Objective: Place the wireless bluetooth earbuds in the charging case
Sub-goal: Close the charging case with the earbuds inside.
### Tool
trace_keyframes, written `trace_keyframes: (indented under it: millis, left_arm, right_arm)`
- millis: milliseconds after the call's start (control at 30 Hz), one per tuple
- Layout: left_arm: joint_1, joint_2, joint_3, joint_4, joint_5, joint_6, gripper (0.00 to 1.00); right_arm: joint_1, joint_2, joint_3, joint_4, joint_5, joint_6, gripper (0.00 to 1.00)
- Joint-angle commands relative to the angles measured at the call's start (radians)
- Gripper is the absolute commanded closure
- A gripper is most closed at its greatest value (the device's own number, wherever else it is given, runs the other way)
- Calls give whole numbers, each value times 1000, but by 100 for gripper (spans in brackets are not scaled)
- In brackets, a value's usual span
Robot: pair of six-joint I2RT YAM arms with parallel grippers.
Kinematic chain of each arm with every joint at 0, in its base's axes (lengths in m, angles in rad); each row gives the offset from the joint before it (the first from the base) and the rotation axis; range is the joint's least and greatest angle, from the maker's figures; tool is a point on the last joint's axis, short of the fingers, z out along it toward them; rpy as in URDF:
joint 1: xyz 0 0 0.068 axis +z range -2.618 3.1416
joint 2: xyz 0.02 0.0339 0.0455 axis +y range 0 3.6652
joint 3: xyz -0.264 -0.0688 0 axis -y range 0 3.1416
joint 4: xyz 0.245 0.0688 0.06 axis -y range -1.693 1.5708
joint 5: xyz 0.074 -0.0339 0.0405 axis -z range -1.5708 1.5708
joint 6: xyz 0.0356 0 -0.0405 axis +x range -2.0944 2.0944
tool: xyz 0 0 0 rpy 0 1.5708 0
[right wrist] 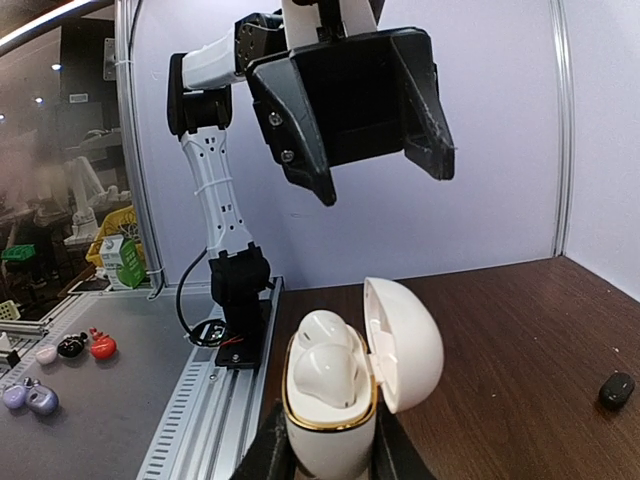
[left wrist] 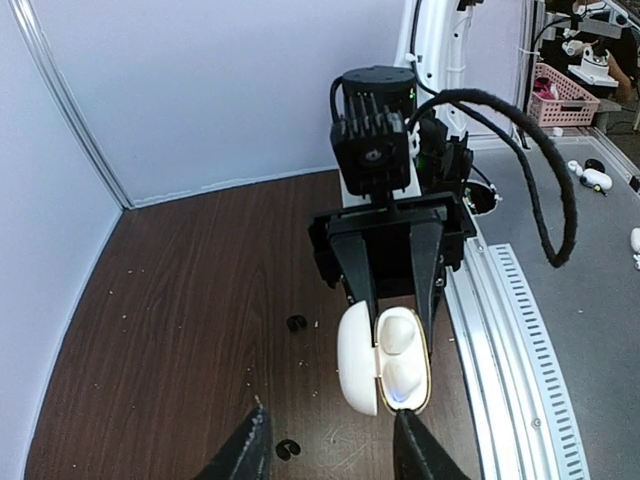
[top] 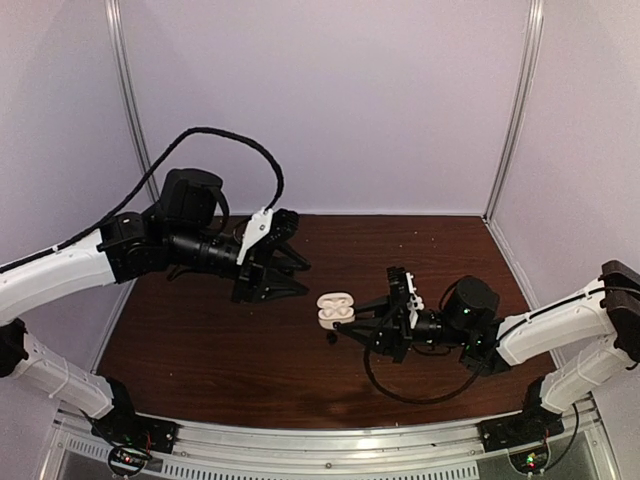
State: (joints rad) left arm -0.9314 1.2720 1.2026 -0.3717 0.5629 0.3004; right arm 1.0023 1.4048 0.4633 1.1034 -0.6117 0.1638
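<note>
1. The desk point(top: 200, 340) is dark wood-grain, boxed in by pale walls point(top: 330, 100) at the back and both sides. A metal rail point(top: 330, 445) runs along the near edge. Open room is seen on the left half and along the far strip. A cable point(top: 400, 390) from the right arm loops over the surface near the rail.
2. The left pincer point(top: 303, 278) is released, jaws spread wide, nothing held. It is raised off the desk and pointed at the case from close by.
3. The right pincer point(top: 345, 322) is clenched on the lower shell of the charging case point(top: 335, 308). The case is held near mid-desk, opening up, with its lid point(right wrist: 405, 340) swung open.
4. Two white earbuds point(right wrist: 325, 355) are seen sitting in the case wells. Whether they are fully seated cannot be told.
5. Two black earbuds point(left wrist: 296, 323) are seen loose on the desk, apart from each other, one just below the left pincer. No second case is visible.
6. Step judged: the white pair is in, so a seating press or a lid closing is probably due.
   - The left pincer should be brought in slowly, with contact made on the lid's outer face.
   - The shell should be kept firmly clamped so it is not twisted out.
7. Clearance: the two pincers are near each other, so a finger clash is risked. Descent should be kept off the loose black buds so they are not swept toward the rail or walls.
</note>
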Motion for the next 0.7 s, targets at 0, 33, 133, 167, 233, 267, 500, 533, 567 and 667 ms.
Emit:
trace_keyframes:
  millis: [0, 33, 133, 167, 233, 267, 500, 533, 567, 667]
  left_arm:
    - [-1, 45, 26, 7, 80, -16, 52]
    - [-3, 48, 24, 10, 98, -16, 49]
    - [-9, 59, 23, 10, 128, -15, 45]
    - [-11, 62, 21, 10, 135, -15, 44]
    - [-18, 69, 15, 11, 145, -15, 42]
    - [-22, 72, 12, 11, 151, -15, 42]
    - [-39, 112, -5, 13, 149, -49, 42]
    - [-39, 115, -8, 23, 141, -61, 41]
    - [-40, 118, -11, 34, 129, -74, 40]
    - [-67, 130, -16, 43, 90, -77, 36]
  right_arm:
    - [-5, -22, 20, -31, -32, -9, 100]
    - [-5, -23, 22, -37, -33, -12, 100]
    - [-5, -26, 31, -59, -36, -21, 100]
    - [-6, -28, 32, -61, -36, -22, 100]
    - [-5, -29, 34, -66, -32, -25, 100]
    - [-5, -27, 37, -68, -31, -26, 100]
    - [-5, -31, 37, -60, -22, -31, 100]
    - [-4, -33, 36, -60, -21, -33, 100]
    - [-5, -36, 35, -62, -20, -37, 100]
    - [-4, -41, 35, -69, -18, -45, 100]
